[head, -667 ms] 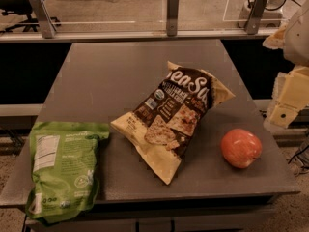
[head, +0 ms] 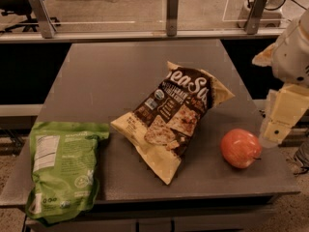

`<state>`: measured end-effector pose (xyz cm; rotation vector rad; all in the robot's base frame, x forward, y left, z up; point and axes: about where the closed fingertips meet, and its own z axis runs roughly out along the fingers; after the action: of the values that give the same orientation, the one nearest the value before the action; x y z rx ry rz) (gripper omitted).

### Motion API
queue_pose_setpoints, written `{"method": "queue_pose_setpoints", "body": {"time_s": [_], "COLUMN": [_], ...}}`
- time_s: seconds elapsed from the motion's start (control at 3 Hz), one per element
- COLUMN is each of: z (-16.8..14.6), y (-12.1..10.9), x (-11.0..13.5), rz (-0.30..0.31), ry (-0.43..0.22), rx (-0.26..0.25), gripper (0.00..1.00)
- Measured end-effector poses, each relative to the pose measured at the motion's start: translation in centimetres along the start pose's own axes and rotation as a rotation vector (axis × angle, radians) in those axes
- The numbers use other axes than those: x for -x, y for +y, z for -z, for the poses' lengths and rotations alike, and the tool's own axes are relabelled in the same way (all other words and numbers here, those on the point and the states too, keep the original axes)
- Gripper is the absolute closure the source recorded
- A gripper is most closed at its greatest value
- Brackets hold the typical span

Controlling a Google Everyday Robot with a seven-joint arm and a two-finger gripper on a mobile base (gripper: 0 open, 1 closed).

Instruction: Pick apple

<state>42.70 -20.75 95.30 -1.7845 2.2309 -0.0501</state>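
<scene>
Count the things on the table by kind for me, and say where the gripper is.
Snack bags: 2, the green bag and the brown and cream bag
Apples: 1, the apple
Total: 3 things on the table
The gripper hangs at the table's right edge, just right of the apple.

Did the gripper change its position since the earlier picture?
Yes. At the table's right edge, the gripper now sits lower and slightly more to the left, closer to the apple, which has not shifted on the table.
</scene>
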Motion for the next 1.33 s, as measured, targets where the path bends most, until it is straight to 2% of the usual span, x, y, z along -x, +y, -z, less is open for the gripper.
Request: {"method": "queue_pose_setpoints", "body": {"time_s": [0.33,0.67,1.0,1.33], "z": [-3.2,-5.7,-7.9,-8.0], "y": [3.0,5.5,7.0,7.1], "x": [0.2,0.2,-0.3,-0.3], "rz": [0.03,0.03,0.011,0.012], "ry": [0.016,0.028,0.032,0.033], "rx": [0.075,0.122,0.145,0.144], "gripper": [0.0,0.0,0.0,0.18]}}
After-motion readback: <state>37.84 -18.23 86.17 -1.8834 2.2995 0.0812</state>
